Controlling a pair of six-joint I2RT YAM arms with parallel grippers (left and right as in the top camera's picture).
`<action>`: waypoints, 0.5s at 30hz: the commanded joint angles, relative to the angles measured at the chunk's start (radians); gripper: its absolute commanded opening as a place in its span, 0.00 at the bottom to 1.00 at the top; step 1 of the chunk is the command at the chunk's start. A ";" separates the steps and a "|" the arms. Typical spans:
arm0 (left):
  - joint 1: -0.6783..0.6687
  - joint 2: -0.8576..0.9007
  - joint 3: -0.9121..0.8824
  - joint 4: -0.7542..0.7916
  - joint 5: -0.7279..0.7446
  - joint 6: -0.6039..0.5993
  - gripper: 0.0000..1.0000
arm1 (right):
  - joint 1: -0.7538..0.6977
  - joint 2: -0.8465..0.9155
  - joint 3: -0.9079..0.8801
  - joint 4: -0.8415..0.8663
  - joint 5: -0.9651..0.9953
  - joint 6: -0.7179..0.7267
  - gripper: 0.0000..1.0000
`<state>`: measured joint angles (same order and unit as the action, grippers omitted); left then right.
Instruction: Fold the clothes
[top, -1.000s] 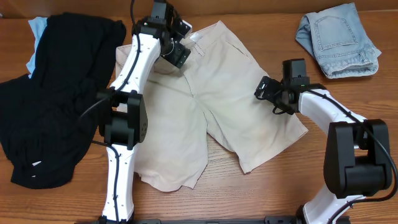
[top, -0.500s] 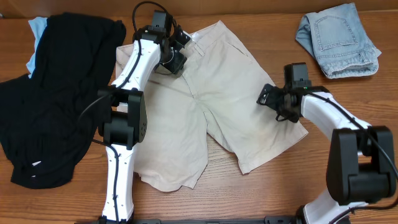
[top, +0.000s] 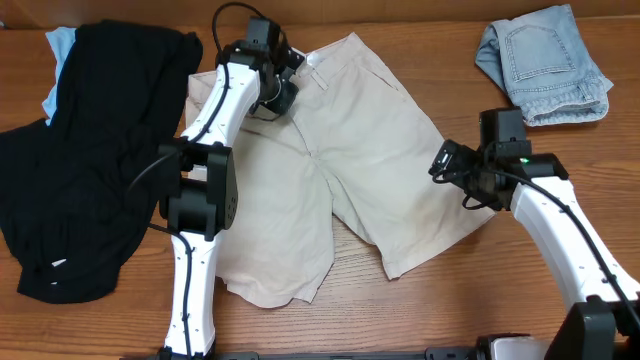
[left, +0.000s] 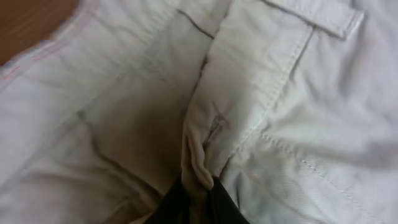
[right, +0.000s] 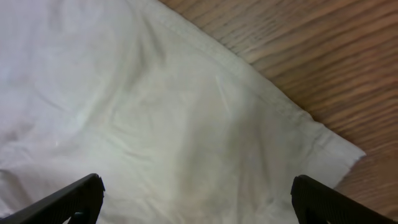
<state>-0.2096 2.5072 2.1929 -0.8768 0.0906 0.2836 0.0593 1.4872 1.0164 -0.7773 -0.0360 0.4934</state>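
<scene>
The clothes, pale beige shorts (top: 350, 170), lie spread flat mid-table with the waistband toward the back. My left gripper (top: 283, 88) is at the waistband, shut on a pinched fold of the beige cloth (left: 200, 163) that shows squeezed between its dark fingers (left: 227, 205). My right gripper (top: 455, 172) hovers over the outer hem corner of the right leg (right: 323, 140), open wide. Its two fingertips (right: 74, 196) stand far apart with cloth beneath them and nothing between.
A big black garment (top: 95, 150) lies heaped at the left, with a bit of light blue cloth (top: 62, 45) behind it. Folded light-blue denim shorts (top: 545, 65) sit at the back right. Bare wooden table (top: 450, 300) shows in front.
My left gripper has shut on the waistband fold. My right arm has moved right and toward the front, to the outer edge of the right leg, still open.
</scene>
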 joint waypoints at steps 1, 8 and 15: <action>0.016 -0.009 0.106 0.010 -0.135 -0.141 0.09 | -0.003 -0.006 0.002 -0.031 0.016 -0.004 1.00; 0.035 -0.009 0.172 0.091 -0.240 -0.186 0.06 | 0.039 -0.006 -0.002 -0.067 0.011 -0.003 1.00; 0.046 -0.005 0.124 0.180 -0.319 -0.172 0.20 | 0.096 -0.005 -0.021 -0.063 -0.020 -0.003 1.00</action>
<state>-0.1768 2.5072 2.3314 -0.7258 -0.1467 0.1211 0.1322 1.4887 1.0157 -0.8478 -0.0387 0.4934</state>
